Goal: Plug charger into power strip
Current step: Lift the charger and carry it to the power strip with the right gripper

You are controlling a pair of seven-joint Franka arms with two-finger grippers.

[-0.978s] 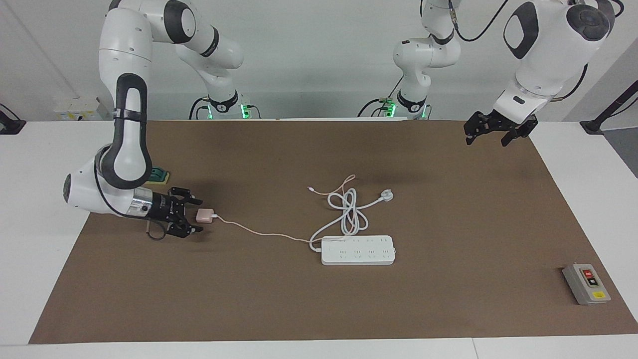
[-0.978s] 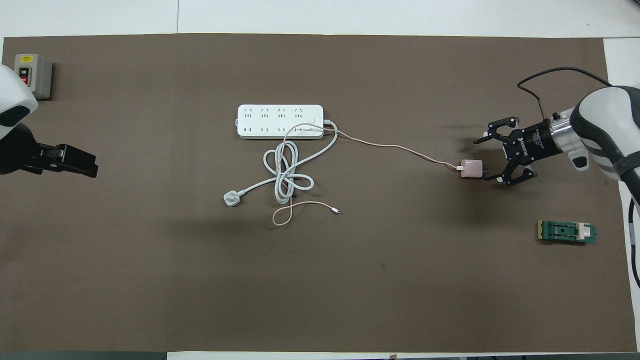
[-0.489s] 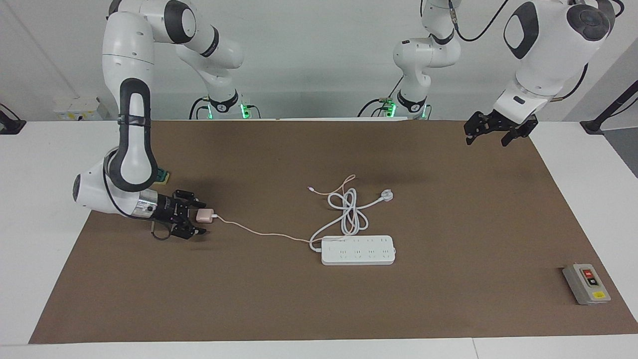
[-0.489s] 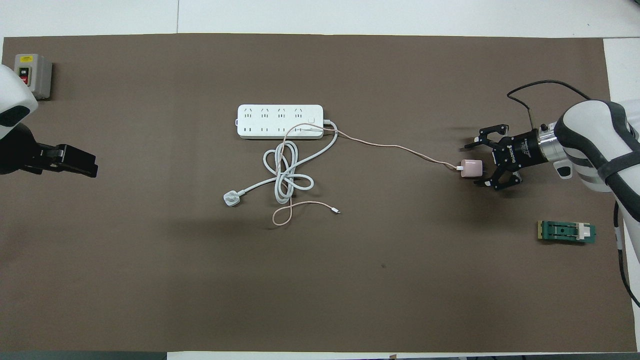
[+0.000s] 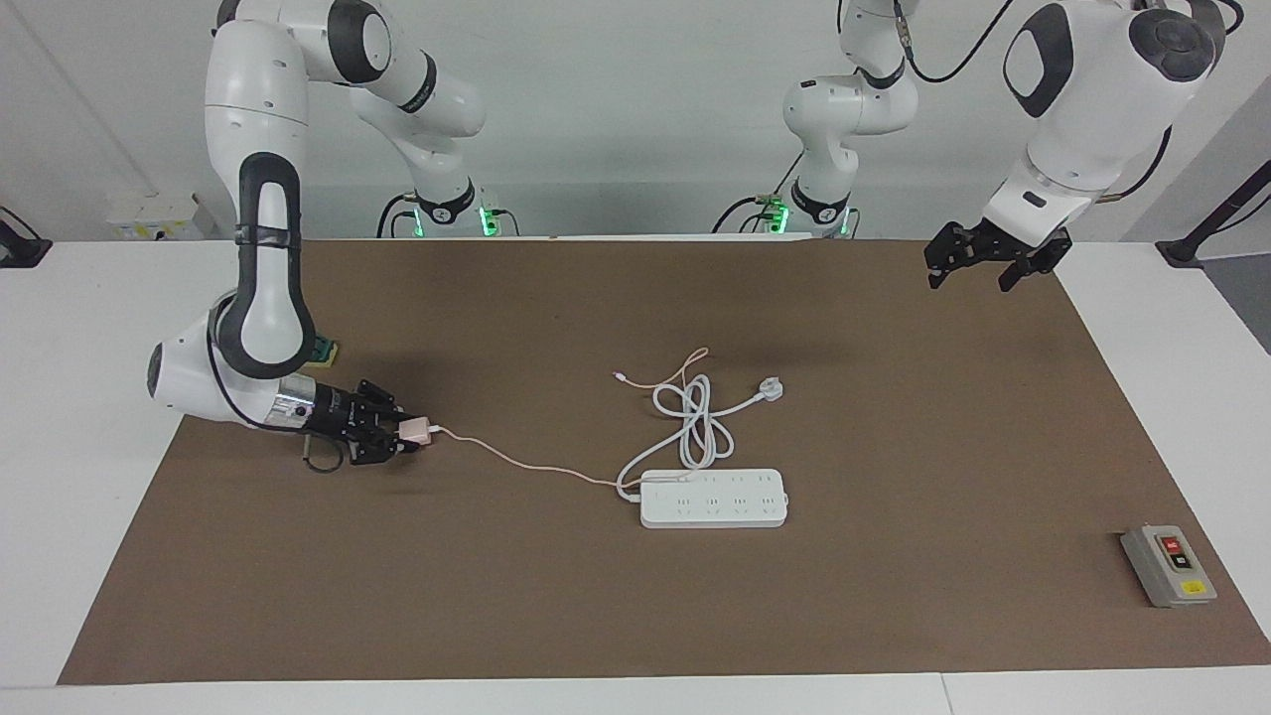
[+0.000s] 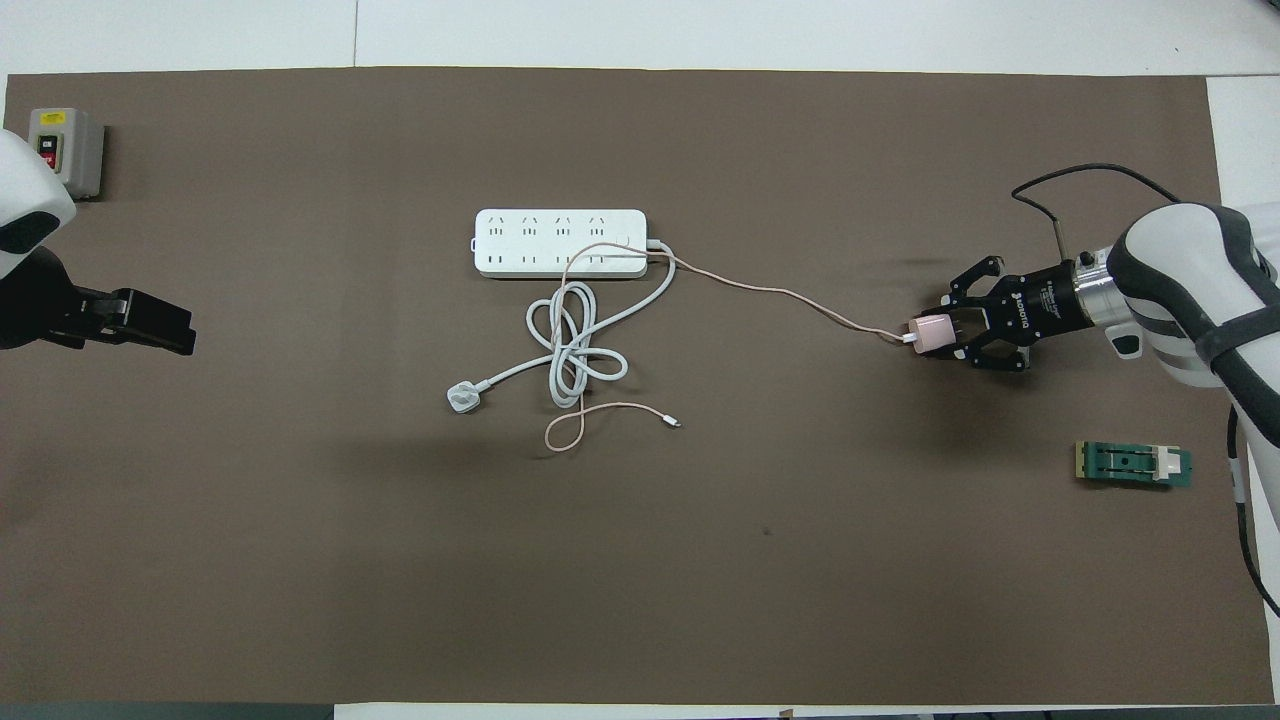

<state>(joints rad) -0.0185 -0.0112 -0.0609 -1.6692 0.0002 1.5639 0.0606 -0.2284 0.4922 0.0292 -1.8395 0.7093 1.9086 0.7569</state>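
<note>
I am working with my right tool (image 5: 405, 437), which is lying low over the tabletop (image 5: 596, 616) at the middle left of the facing view's frame. Its fingers are pinching the charger (image 5: 415, 430) on two opposite faces, so the tool is closed on that little cube. I cannot tell which way the prongs are pointing.

I am judging the charger to be light and rigid, with smooth plastic sides that could slip or twist under a loose pinch. I am therefore wanting the hold on the flat side faces, square and firm, with the prong face and the cable exit left free.

The thin pink cable (image 5: 516, 460) is trailing from the charger toward the centre of the frame. It is soft and slack, but I am expecting it to drag and tug a little when the cube is lifted.

The power strip (image 5: 713, 499) is lying flat just below the centre of the frame, well apart from my right tool. Its thick white cord (image 5: 695, 422) is looping above it, and the pink cable is crossing that end of the strip.

My left tool (image 5: 973, 270) is waiting at the upper right with its fingers spread, holding nothing.
</note>
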